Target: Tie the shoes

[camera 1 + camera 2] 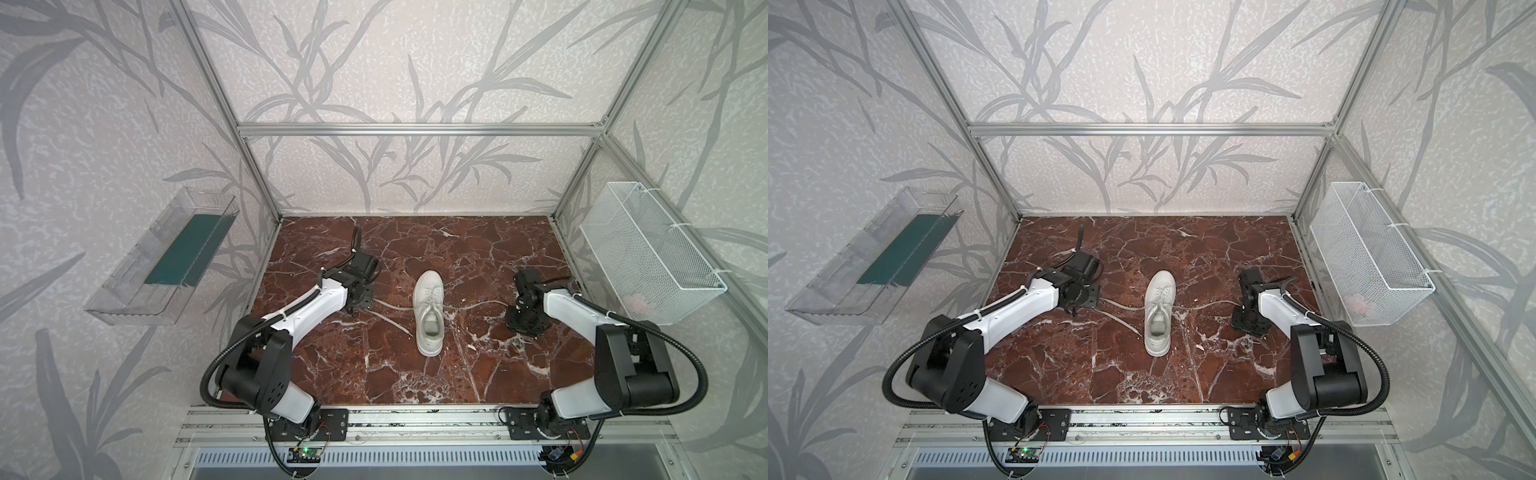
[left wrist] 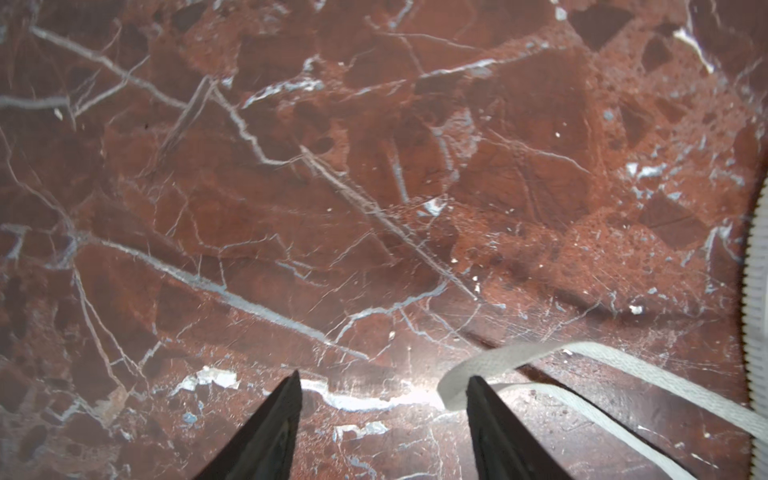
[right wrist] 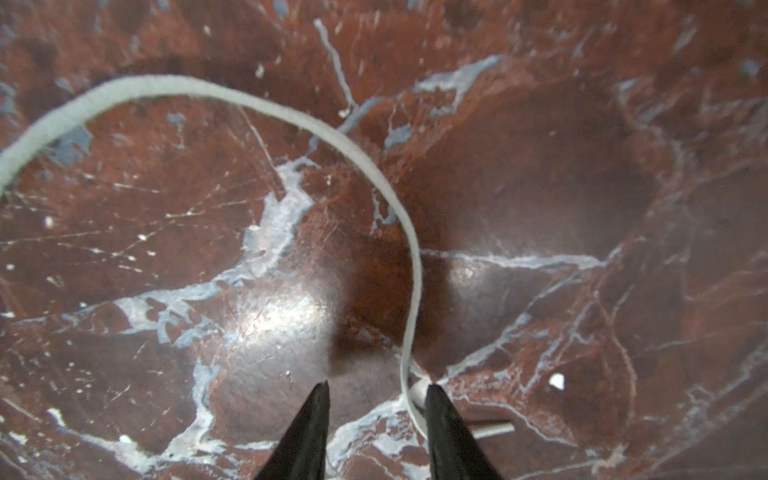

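The white shoe (image 1: 430, 316) (image 1: 1160, 313) stands mid-table, toe to the back, with its laces untied. One lace (image 1: 478, 305) trails right toward my right gripper (image 1: 524, 326) (image 1: 1250, 326). Two lace strands (image 1: 390, 307) run left toward my left gripper (image 1: 352, 309) (image 1: 1074, 311). In the left wrist view the left gripper (image 2: 384, 378) is open, and a folded bend of lace (image 2: 457, 382) lies against one fingertip. In the right wrist view the right gripper (image 3: 377, 385) is open, and the lace (image 3: 409, 399) passes between the jaws close to one finger, not pinched.
The table is red-brown marble (image 1: 415, 374), fenced by aluminium posts. A clear plastic bin (image 1: 162, 257) hangs on the left wall. A white wire basket (image 1: 648, 253) hangs on the right wall. The shoe's ribbed sole edge (image 2: 758, 270) shows in the left wrist view.
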You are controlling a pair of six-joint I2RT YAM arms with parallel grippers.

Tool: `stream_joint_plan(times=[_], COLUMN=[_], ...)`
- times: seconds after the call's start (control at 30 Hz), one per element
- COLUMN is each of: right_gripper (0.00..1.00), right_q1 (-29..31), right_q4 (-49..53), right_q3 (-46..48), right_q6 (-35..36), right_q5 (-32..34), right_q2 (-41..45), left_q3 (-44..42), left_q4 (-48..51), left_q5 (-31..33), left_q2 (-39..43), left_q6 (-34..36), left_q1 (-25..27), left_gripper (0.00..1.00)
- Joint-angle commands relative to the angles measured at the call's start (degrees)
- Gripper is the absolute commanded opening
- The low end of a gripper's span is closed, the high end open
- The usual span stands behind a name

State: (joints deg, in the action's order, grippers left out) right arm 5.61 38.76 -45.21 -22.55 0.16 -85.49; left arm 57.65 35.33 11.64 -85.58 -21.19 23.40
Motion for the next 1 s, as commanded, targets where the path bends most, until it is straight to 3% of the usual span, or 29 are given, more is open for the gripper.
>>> stream_joint_plan(times=[0.0,0.2,0.53,0.97], right_gripper=[0.34,0.24,0.09,0.03], right_q1=[-0.37,-0.50,-0.59,-0.78], right_q4=[-0.35,-0.71,-0.37,-0.32], right_q3=[-0.94,-0.59,-0.27,-0.40], right_q6=[-0.89,-1.03,-0.51,-0.19], right_q5=[-0.82,-1.74,-2.01,-3.68], right_q2=[-0.50,-1.17,0.73,1.90], left_q3=[-1.59,-4.16,-4.12,-4.71], left_q4=[-0.88,-2.16,2.71,7.21], left_q5=[-3.24,-10.49,-6.88,-6.16], left_q2=[3.40,7.14,11.31,15.96], left_q6=[-0.72,-0.43,3.88,6.10], left_q1=[-1.14,-4.85,-11.44,-21.27], left_gripper=[0.67,0.69,0.70,0.73])
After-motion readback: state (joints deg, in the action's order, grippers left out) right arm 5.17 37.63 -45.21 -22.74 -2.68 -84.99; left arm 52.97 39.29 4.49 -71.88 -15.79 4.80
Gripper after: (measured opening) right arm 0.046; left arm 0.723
